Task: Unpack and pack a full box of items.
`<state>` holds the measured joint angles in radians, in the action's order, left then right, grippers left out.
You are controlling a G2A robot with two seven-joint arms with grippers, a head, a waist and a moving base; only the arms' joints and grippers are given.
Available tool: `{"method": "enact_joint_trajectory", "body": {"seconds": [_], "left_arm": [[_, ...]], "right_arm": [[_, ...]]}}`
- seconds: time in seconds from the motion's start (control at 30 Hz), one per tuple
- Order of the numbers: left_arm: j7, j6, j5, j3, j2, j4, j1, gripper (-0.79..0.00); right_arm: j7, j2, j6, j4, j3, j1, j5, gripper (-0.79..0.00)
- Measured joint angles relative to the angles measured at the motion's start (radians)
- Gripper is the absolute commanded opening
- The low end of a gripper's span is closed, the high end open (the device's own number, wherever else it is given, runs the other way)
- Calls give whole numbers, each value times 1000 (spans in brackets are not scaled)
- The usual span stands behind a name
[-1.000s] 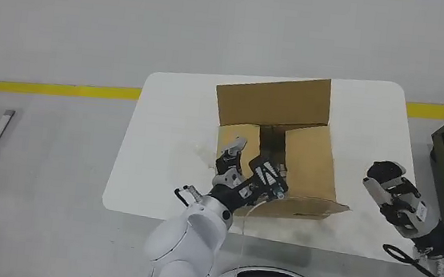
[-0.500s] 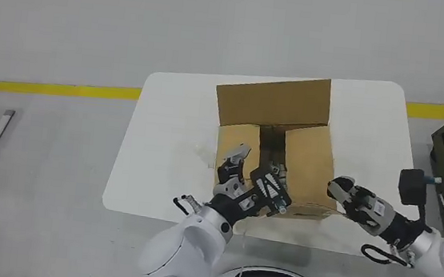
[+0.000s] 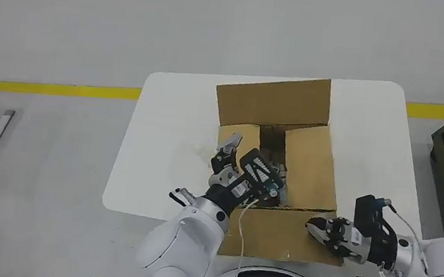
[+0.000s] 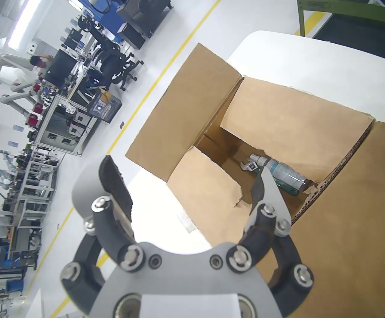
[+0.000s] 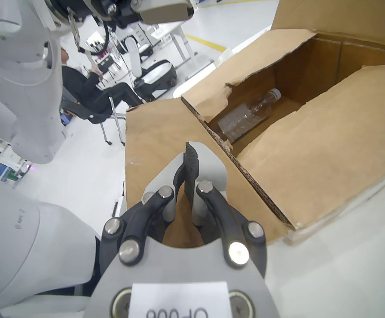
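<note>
1. Top view, nearest first: at 6 o'clock of the brown cardboard box [image 3: 274, 102], the right pincer [image 3: 318, 227] [image 5: 189, 152] is shut over the near flap [image 3: 273, 232] [image 5: 150, 135], which is folded out toward the robot.
2. Next, the left pincer [image 3: 242, 161] [image 4: 185, 173] hangs over the left side flap at the lip of the opening, spread wide and holding nothing.
3. Below it, on the box floor, a clear plastic bottle [image 4: 279, 173] [image 5: 245, 119] lies on its side. The gap sits at about 3 o'clock from the left pincer. The bottle's long axis runs roughly 6 to 12 o'clock, white cap toward 12. The left arm is nearer and free, so I judge the pick falls to it, closing across that axis.
4. Count: one box on the white worktop [image 3: 165, 149], four flaps, the far and near ones open, the side ones folded in. Each wrist view shows one bottle, and they are not the same one.
</note>
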<state>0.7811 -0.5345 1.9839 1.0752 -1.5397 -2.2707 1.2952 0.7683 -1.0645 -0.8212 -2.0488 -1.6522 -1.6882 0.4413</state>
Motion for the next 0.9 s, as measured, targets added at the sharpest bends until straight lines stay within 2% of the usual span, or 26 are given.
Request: {"method": "enact_joint_trajectory", "body": {"seconds": [0.17, 0.33, 0.47, 0.57, 0.7, 0.8, 0.9], "left_arm": [[9, 24, -7, -4, 0, 14, 5, 0], [9, 25, -7, -4, 0, 13, 5, 0], [9, 25, -7, -4, 0, 13, 5, 0], [9, 25, -7, -4, 0, 13, 5, 0], [9, 25, -7, -4, 0, 13, 5, 0], [9, 25, -7, -4, 0, 13, 5, 0], [9, 25, -7, -4, 0, 14, 5, 0]], "right_arm": [[-30, 2, 12, 12, 22, -7, 103, -785], [-87, 3, 15, 37, 42, -6, 125, -785], [-220, 0, 39, 44, -6, -14, 75, -785], [-337, -3, 104, 54, -81, -42, 70, -785], [-461, -11, 264, 67, -145, -85, 123, -785], [-474, -15, 335, 68, -127, -101, 160, -785], [-469, -17, 349, 69, -91, -96, 187, -785]]}}
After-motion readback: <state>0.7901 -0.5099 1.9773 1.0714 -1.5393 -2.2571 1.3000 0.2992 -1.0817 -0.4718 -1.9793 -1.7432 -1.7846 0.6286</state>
